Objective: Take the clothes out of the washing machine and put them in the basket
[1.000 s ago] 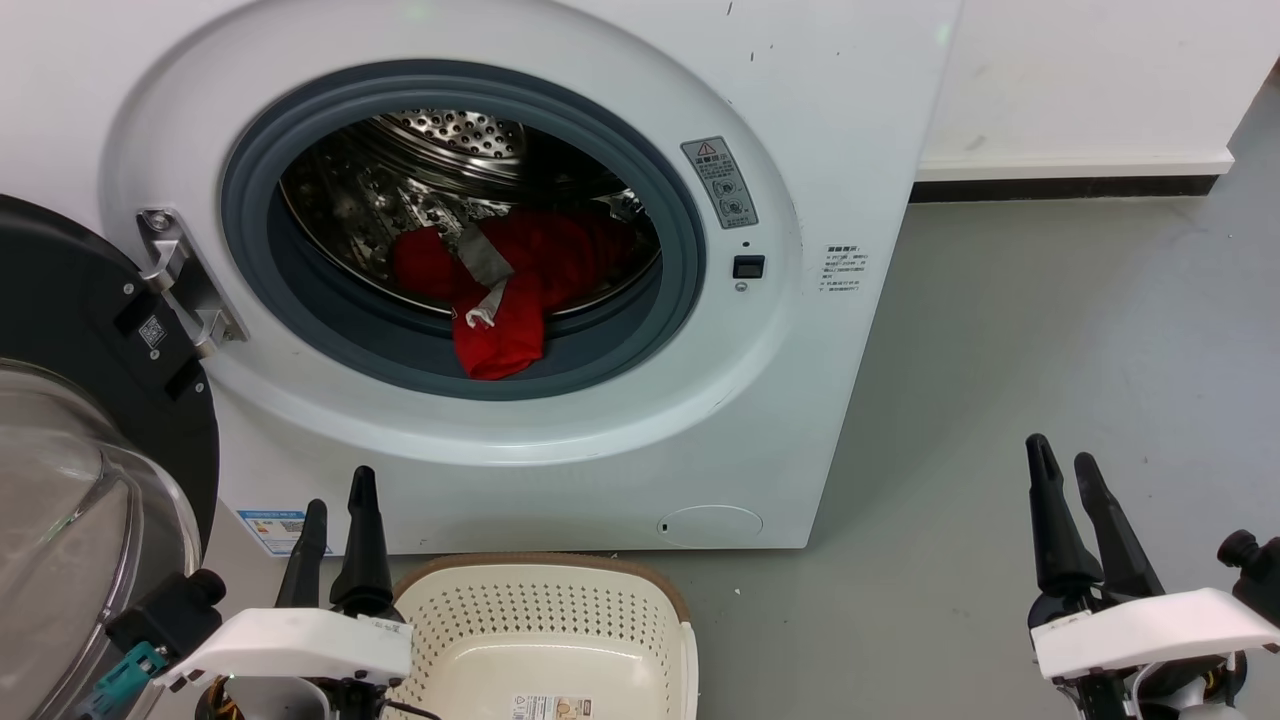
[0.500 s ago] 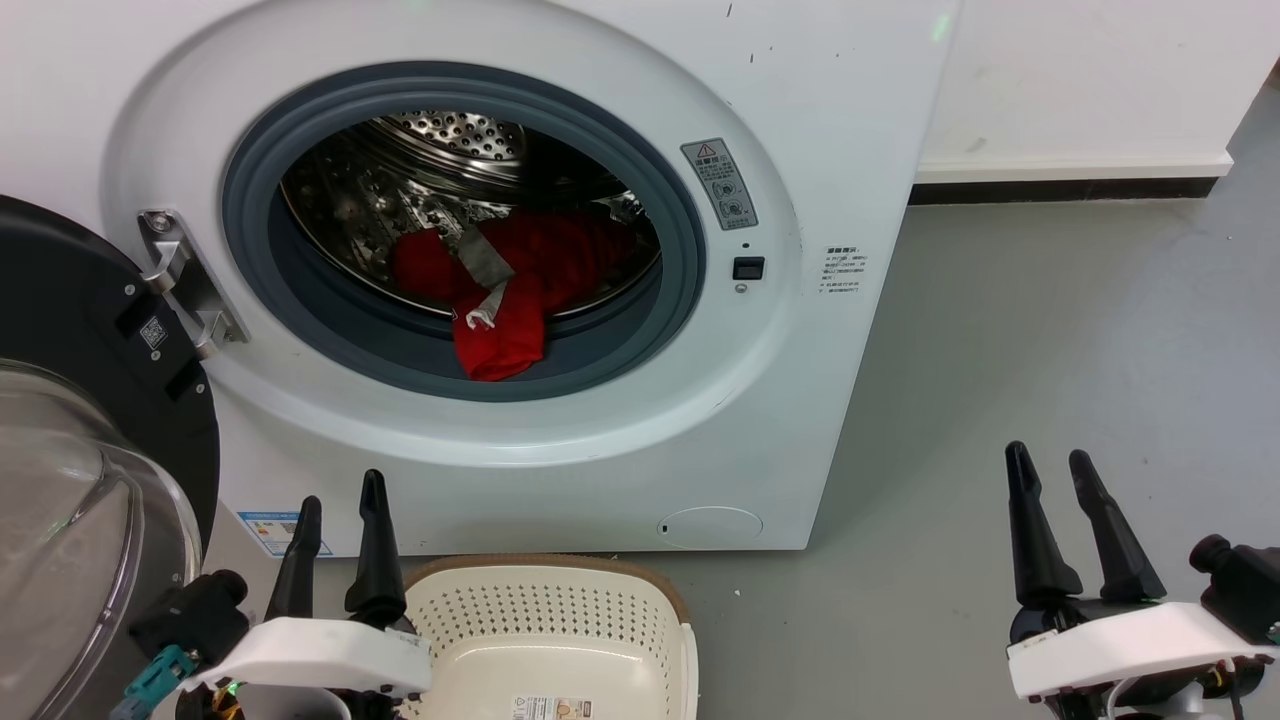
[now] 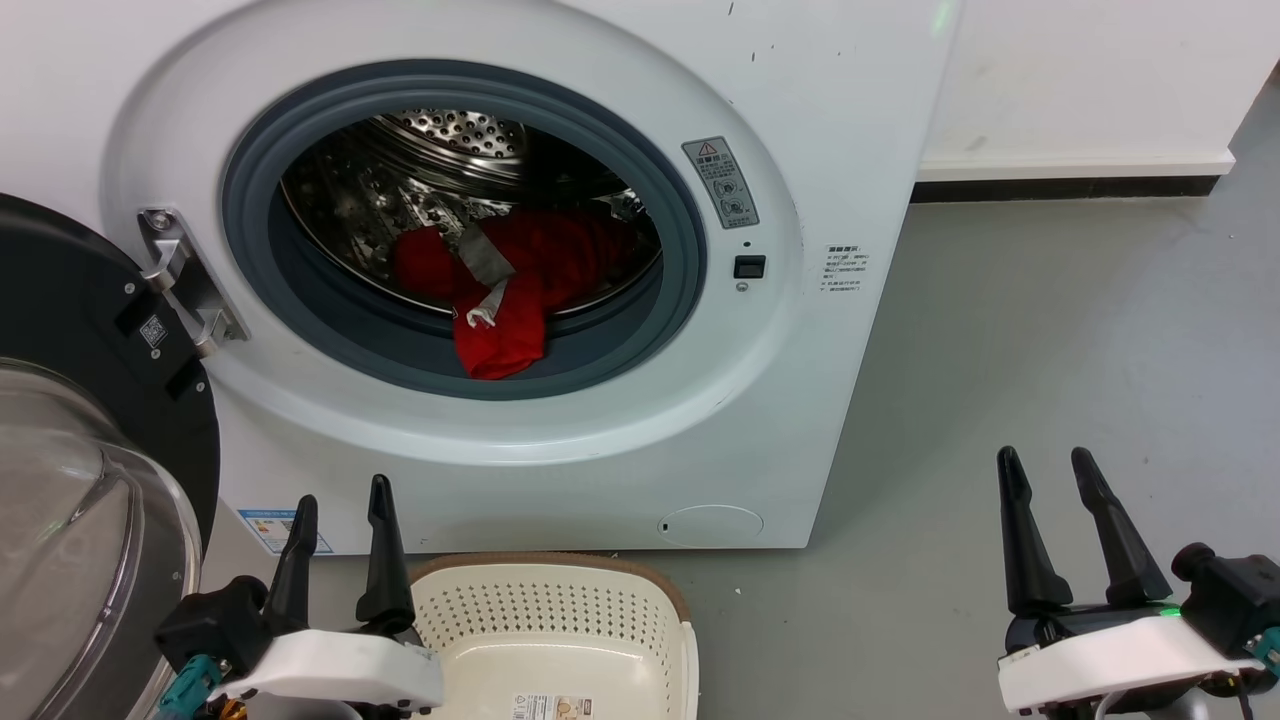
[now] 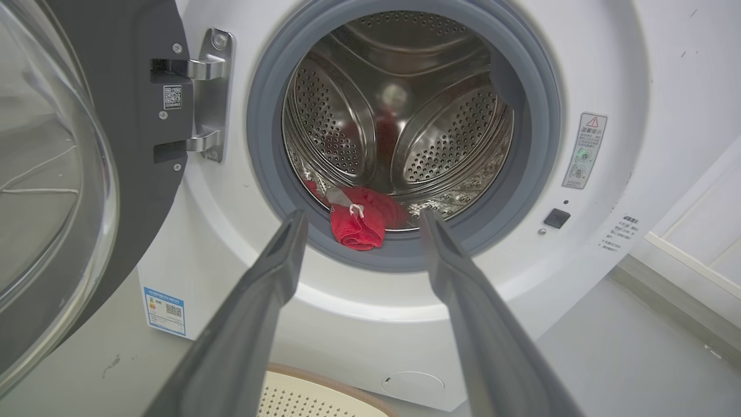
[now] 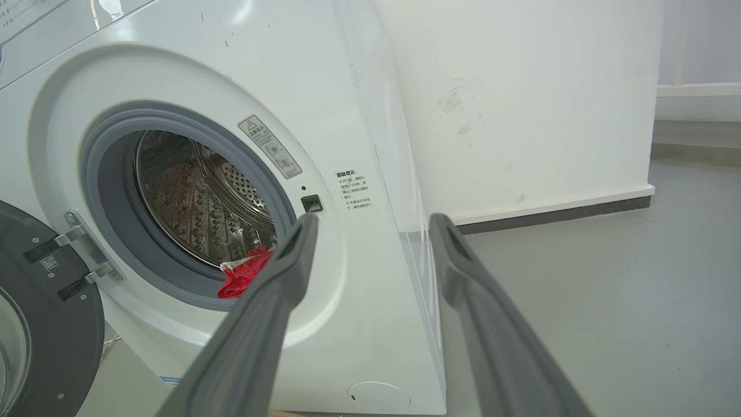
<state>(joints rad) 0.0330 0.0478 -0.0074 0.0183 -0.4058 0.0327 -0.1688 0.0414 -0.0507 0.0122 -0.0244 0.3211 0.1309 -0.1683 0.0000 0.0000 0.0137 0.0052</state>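
Red clothes lay low in the washing machine drum, long axis running left to right, 1 fold drooping outward over the grey door seal. The left gripper, just beside the basket, and the right gripper, well apart from it, stood parted and empty. Likely hazards: fabric snagging on the seal, or a loose pinch dropping it onto the floor.

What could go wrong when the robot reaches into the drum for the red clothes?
1. One end of the clothes hangs over the grey rubber rim; a claw closing there might pinch the rubber too.
2. The open door stands close to the left claw; that arm could knock it while rising.
3. The basket is small and low before the washing machine; a dropped garment could land partly on the floor.
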